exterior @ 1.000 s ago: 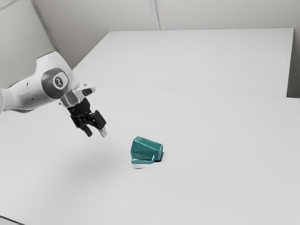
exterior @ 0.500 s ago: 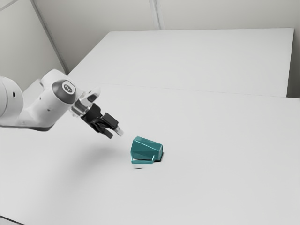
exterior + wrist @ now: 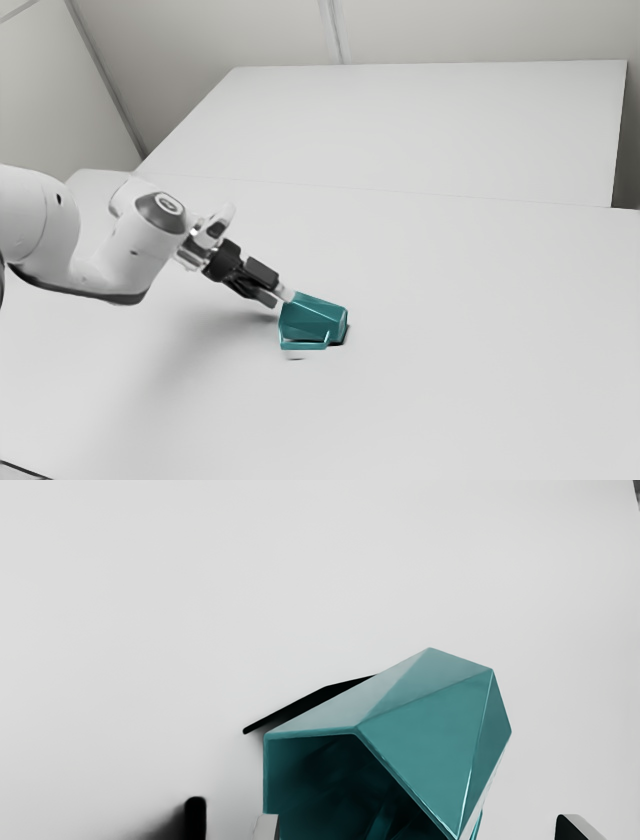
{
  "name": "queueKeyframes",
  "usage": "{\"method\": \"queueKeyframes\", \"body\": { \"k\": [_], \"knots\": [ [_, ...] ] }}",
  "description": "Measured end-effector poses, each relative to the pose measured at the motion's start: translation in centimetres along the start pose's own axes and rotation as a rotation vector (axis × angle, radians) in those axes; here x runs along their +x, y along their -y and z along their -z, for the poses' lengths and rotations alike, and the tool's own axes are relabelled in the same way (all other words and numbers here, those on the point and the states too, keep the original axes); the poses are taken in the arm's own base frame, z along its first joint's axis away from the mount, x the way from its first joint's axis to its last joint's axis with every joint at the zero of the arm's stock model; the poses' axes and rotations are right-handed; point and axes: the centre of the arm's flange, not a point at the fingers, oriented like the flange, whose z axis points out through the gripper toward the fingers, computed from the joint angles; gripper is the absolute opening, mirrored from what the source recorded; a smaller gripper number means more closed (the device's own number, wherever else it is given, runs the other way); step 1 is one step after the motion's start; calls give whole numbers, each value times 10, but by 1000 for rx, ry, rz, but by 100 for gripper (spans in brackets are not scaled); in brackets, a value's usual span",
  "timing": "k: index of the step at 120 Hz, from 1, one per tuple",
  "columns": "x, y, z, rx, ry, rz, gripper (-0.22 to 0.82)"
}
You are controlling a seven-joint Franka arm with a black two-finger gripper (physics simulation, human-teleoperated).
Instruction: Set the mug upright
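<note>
One smooth white robot arm (image 3: 130, 240) with rounded, softly glossy shells and grey round caps stands on the exterior view's left of the teal, many-faceted, glossy mug (image 3: 313, 318). Next, between arm and mug, comes the matte black two-finger gripper (image 3: 279, 298) with pale, blocky fingertips. The mug itself is hollow and dark within, its walls cut into flat triangular planes meeting in crisp edges; an angular teal handle (image 3: 305, 346) runs along its side nearest the exterior camera. The smooth, plain white tabletop (image 3: 450, 340) lies beneath the mug and reaches past it to the exterior view's right.

The arm bends low beside the mug, its hand slanting down toward the mug's mouth. The gripper is open, its fingers set wide apart; in the wrist view one overlaps the mug's rim, though I cannot tell whether they touch. The mug lies on its side on the tabletop, mouth toward the gripper and base away from it.
</note>
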Motion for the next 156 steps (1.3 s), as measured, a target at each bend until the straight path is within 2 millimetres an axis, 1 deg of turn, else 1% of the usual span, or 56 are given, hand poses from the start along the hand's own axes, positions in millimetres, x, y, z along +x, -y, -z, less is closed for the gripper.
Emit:
{"method": "queueKeyframes", "body": {
  "k": [10, 20, 57, 73, 76, 79, 92, 95, 98, 108, 114, 126, 138, 156],
  "knots": [
    [-8, 0, -8, -22, -9, 6, 60],
    [-9, -4, -14, -38, -18, -1, 60],
    [0, -23, -35, -56, -60, -46, 60],
    [1, -27, -42, -61, -75, -51, 60],
    [0, -27, -43, -61, -77, -50, 57],
    [0, -27, -43, -60, -78, -50, 52],
    [-6, -23, -45, -56, -75, -41, 24],
    [-7, -23, -45, -55, -75, -39, 18],
    [-7, -22, -45, -54, -74, -38, 15],
    [-7, -22, -44, -48, -74, -39, 8],
    [-6, -24, -43, -45, -76, -42, 2],
    [1, -36, -34, -39, -91, -57, -5],
    [5, -47, -32, -42, -95, -65, -13],
    [8, -60, -40, -46, -82, -64, -14]
  ]
}}
